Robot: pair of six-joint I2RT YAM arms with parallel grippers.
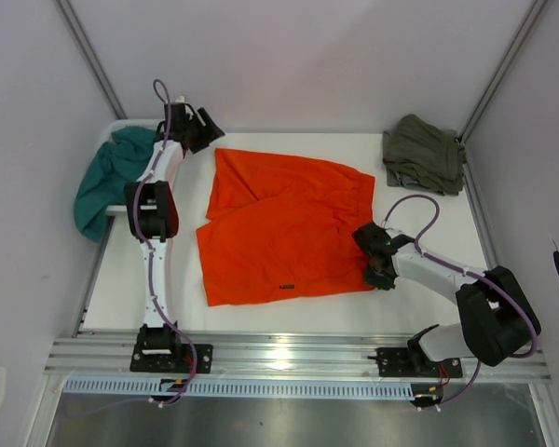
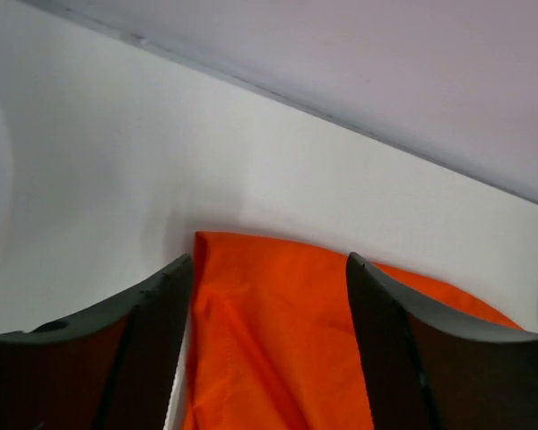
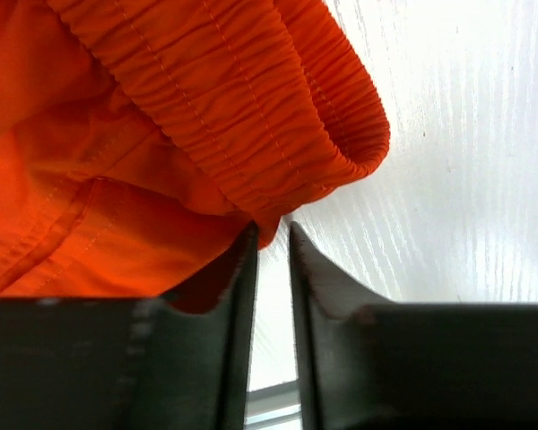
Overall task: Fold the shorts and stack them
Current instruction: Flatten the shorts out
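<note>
Mostly flat orange shorts (image 1: 279, 228); left gripper (image 2: 269, 262) spread, right gripper (image 3: 271, 228) pinched, perhaps on waistband (image 3: 251, 98).

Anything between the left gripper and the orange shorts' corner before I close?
Nothing visible. The corner of the bright orange fabric shorts lies between the left gripper's open fingers, on the white table.

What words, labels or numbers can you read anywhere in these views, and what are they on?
No text reads clearly in any view.
Small dark tag on the hem of the orange shorts: too small to read.
Olive garment and teal garment: no print visible.
</note>
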